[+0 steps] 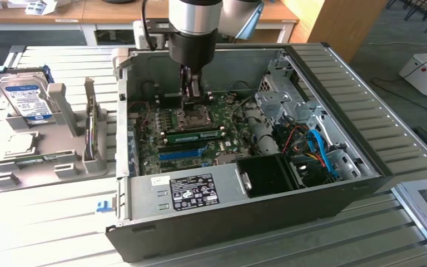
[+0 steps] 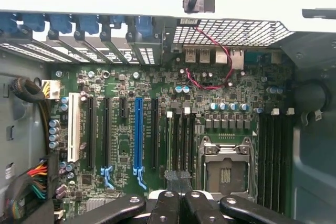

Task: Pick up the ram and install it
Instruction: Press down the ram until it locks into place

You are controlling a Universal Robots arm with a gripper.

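Where the open black-and-grey computer case (image 1: 324,214) lies on the slatted white worktop (image 1: 43,228), its nearest end holds a grey power supply with a black label (image 1: 191,192) and a black fan shroud (image 1: 269,175). Beyond these sits the green motherboard (image 2: 231,95) with its blue expansion slot (image 1: 180,154). The ram (image 1: 193,135), a slim green stick with dark chips along its length, lies in the memory slots between that blue slot and the square metal processor socket (image 1: 195,118). Above this area the jaws stand together, clamped on nothing visible, under the dark arm (image 1: 193,50). On the exterior view's left, a grey plastic holder (image 1: 87,161) carries an upright hard drive with a blue-and-white label (image 1: 24,97) and an upright expansion card (image 1: 91,130).
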